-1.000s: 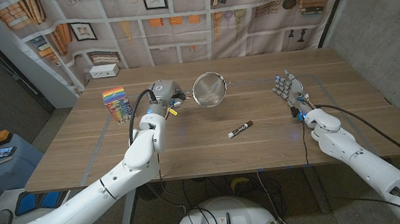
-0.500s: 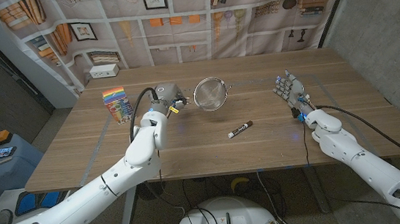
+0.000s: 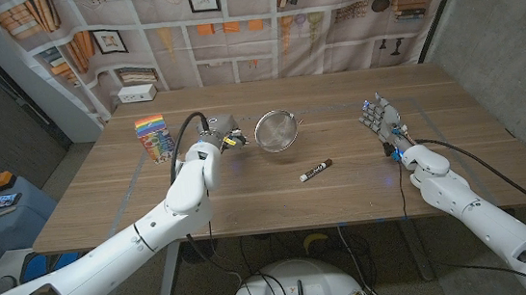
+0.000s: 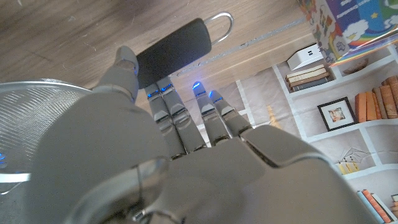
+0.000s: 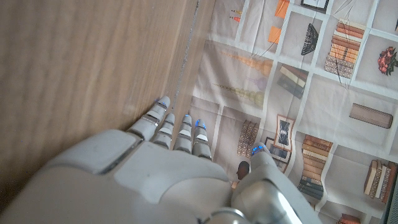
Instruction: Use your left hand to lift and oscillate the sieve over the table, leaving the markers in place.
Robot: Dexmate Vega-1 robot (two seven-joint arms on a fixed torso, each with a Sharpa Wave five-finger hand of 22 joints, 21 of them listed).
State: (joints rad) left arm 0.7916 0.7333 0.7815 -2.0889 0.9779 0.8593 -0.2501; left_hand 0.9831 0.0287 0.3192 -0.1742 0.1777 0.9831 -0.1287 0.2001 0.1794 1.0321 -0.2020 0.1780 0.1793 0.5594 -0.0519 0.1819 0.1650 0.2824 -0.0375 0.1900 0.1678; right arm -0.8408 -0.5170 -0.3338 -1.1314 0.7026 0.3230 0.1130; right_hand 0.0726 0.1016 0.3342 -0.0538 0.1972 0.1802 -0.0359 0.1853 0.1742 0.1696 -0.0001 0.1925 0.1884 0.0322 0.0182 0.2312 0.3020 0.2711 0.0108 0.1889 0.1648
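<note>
Sieve (image 3: 277,130) sits just right of the left hand (image 3: 220,132) fingers, its handle (image 4: 171,51) running under them and out past the fingertips. Single marker (image 3: 316,170) lies on the table (image 3: 345,198) right of and nearer than those fingers, between both hands. Marker box (image 3: 154,138) stands left of them. Right hand (image 3: 380,117) is well apart at the right side, fingers pointing toward the far edge.

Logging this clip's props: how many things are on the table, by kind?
Sieve: 1, held by the left hand
Loose marker: 1
Rainbow marker box: 1
Small white box at the far edge: 1
Total: 4
</note>
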